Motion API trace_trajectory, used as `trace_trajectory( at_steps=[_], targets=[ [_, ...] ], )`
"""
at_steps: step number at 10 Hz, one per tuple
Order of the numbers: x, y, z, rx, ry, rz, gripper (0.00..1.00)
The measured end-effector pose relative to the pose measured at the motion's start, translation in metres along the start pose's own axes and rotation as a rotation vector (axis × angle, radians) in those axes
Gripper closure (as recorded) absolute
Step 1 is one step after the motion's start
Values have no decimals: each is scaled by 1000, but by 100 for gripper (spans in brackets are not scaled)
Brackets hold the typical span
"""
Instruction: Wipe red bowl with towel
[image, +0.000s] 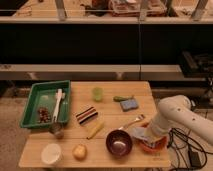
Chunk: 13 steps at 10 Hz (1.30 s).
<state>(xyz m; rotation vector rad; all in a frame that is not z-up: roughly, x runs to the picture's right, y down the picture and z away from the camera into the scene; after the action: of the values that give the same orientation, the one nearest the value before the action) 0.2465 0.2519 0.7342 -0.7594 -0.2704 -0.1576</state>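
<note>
The red bowl (156, 145) sits at the table's front right corner, mostly covered by my white arm. My gripper (148, 136) is down at the bowl's left rim. A pale crumpled cloth, which looks like the towel (138, 133), lies against the gripper at the bowl's left edge. The inside of the bowl is hidden by the arm.
A dark purple bowl (119, 142) stands just left of the red one, with a metal fork (132, 121) behind it. Further off are a blue sponge (129, 104), green cup (97, 93), striped object (86, 115), yellow item (95, 129), green tray (33, 108), white cup (51, 154) and orange fruit (79, 151).
</note>
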Motion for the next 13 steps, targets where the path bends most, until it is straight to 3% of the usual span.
trace_trajectory(
  at_steps=[3,6,8,11,13],
  targets=[
    [44,19,-17,12,56,85,100],
    [63,5,-19,50,79,121,100],
    [54,-15,-15,70,72,101,100],
    [22,-40,-4,77,41,45,100],
    [3,-37,1,64,18,11,100]
  ],
)
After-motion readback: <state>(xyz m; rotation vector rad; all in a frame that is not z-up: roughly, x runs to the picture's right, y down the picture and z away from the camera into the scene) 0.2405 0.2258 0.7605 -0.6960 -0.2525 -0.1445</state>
